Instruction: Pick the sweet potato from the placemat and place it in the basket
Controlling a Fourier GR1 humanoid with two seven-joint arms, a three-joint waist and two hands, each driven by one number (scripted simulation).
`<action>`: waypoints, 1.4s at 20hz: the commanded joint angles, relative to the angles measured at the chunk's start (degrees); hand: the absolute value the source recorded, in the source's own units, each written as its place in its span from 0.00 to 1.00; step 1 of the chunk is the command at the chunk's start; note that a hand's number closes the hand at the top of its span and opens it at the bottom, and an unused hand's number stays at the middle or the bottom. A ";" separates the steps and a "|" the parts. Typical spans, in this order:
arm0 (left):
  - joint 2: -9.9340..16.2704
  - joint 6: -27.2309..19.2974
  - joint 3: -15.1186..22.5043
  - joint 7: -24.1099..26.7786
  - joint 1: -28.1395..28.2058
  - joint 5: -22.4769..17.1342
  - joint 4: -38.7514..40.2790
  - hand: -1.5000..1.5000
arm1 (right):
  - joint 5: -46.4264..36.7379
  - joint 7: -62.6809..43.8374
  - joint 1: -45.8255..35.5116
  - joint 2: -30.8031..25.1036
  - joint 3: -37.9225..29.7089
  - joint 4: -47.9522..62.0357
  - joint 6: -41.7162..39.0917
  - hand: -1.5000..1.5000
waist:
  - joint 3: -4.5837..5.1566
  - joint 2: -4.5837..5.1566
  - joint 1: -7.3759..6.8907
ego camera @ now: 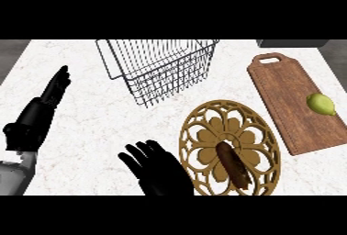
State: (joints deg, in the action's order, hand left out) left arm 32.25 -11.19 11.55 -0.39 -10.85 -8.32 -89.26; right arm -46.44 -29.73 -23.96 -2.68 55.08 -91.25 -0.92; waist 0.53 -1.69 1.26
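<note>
The right hand, fingers released, should move toward 3 o'clock over the sweet potato on the placemat and close across its narrow width.

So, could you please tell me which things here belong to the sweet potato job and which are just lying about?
Part of the job:
- sweet potato
- placemat under it
- wire basket
- right hand, open beside the placemat

Lying about:
- cutting board
- lemon on it
- left hand, resting open at the left
</note>
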 commanded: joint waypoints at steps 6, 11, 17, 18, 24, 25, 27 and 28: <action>-0.88 -0.06 0.53 0.96 -0.48 0.87 0.78 0.50 | -0.09 -19.43 -13.84 2.28 2.93 3.49 -38.80 0.00 | 0.05 0.71 -0.64; -1.04 0.80 -0.24 2.93 -0.05 0.59 2.00 0.50 | 10.93 -28.13 -18.36 2.62 -4.11 0.50 -54.38 0.00 | -0.19 0.96 -1.21; -2.13 0.16 -0.47 3.30 -0.79 1.50 2.57 0.50 | 15.38 -33.10 -20.66 2.61 -7.35 4.41 -61.90 0.00 | -0.29 1.07 -0.77; -1.87 0.37 -0.08 2.44 0.01 1.60 0.98 0.50 | 16.75 -33.85 -21.45 2.61 -10.39 4.23 -63.15 0.00 | -0.35 0.95 -0.93; -1.74 1.02 -1.21 2.40 1.15 1.61 0.48 0.50 | 18.68 -36.54 -18.22 2.60 -10.67 2.31 -66.85 0.00 | -0.43 0.90 -0.38; -1.38 2.09 -1.87 0.23 -2.00 0.86 1.44 0.50 | 19.31 -35.39 -21.50 2.60 -11.19 5.84 -65.73 0.00 | -0.43 1.21 -0.84; -0.86 2.65 -3.12 4.34 0.10 1.12 3.06 0.50 | 18.49 -36.03 -20.31 2.60 -10.78 4.61 -67.51 0.00 | -0.40 1.16 -0.52; -2.00 1.79 -1.62 2.77 0.99 1.76 1.16 0.50 | 17.35 -35.73 -18.06 2.60 -9.27 5.50 -66.96 0.00 | -0.44 1.14 -0.64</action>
State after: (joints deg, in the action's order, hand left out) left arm 30.86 -9.33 9.73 2.17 -10.98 -7.12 -87.56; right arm -28.91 -54.66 -43.77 -1.57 44.24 -86.21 -60.87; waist 0.13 -0.60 0.56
